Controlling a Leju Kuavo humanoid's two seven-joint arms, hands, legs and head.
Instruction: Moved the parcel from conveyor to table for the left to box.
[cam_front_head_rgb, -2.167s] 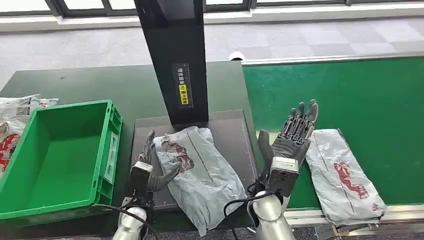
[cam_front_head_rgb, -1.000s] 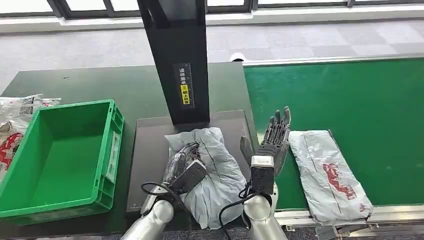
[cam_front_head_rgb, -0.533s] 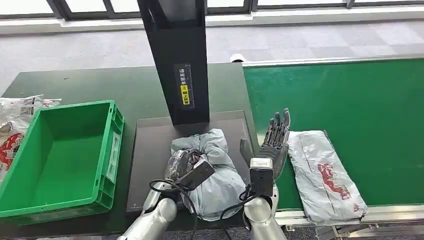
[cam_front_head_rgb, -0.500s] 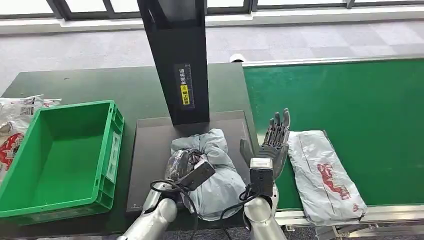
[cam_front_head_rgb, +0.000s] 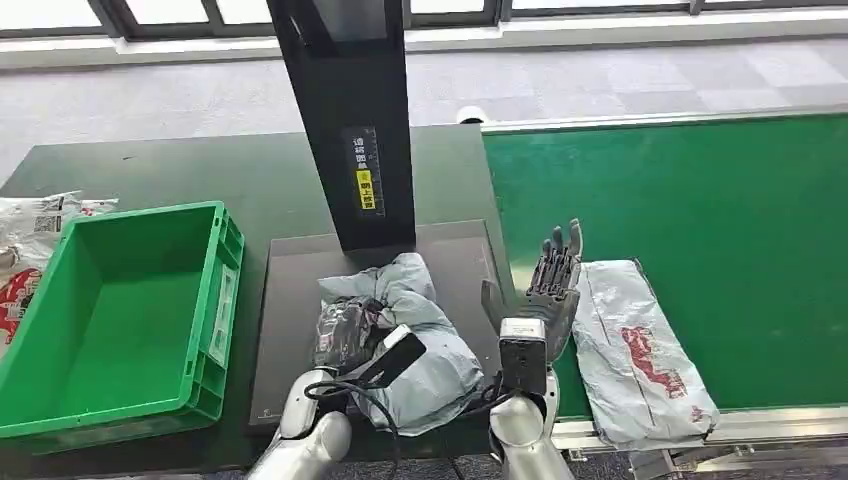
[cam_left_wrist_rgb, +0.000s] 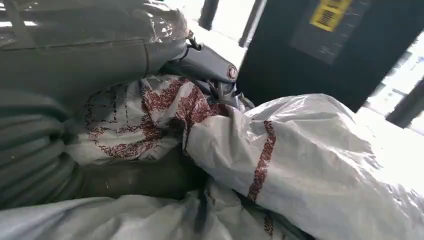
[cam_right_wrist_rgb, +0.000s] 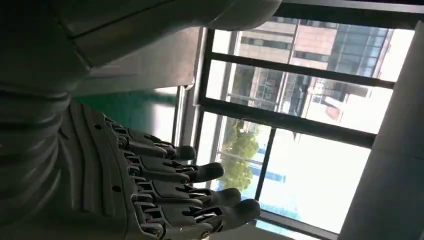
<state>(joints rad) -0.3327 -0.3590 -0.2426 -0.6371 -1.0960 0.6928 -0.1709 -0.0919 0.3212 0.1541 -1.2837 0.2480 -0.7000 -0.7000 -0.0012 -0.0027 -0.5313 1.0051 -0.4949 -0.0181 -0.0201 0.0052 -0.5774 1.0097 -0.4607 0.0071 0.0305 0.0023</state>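
Note:
A crumpled grey parcel bag with red print (cam_front_head_rgb: 420, 330) lies bunched on the dark plate (cam_front_head_rgb: 290, 300) of the table, below the black scanner post. My left hand (cam_front_head_rgb: 345, 335) grips its near left side; in the left wrist view the fingers (cam_left_wrist_rgb: 200, 60) curl around the gathered plastic of the parcel (cam_left_wrist_rgb: 300, 150). My right hand (cam_front_head_rgb: 550, 280) is held upright with straight, spread fingers (cam_right_wrist_rgb: 190, 195), holding nothing, between the gripped parcel and a second grey parcel (cam_front_head_rgb: 635, 350) lying flat on the green conveyor (cam_front_head_rgb: 700, 190).
An empty green crate (cam_front_head_rgb: 110, 310) stands on the table left of the plate. More printed bags (cam_front_head_rgb: 30, 230) lie at the far left. The black scanner post (cam_front_head_rgb: 345, 110) rises behind the plate. The conveyor's metal rim (cam_front_head_rgb: 760, 425) runs along its near edge.
My left hand came from beside the parcel onto it, closed on it, and has bunched it up and drawn it slightly left. The right hand drew back and stayed raised. The conveyor parcel slid left.

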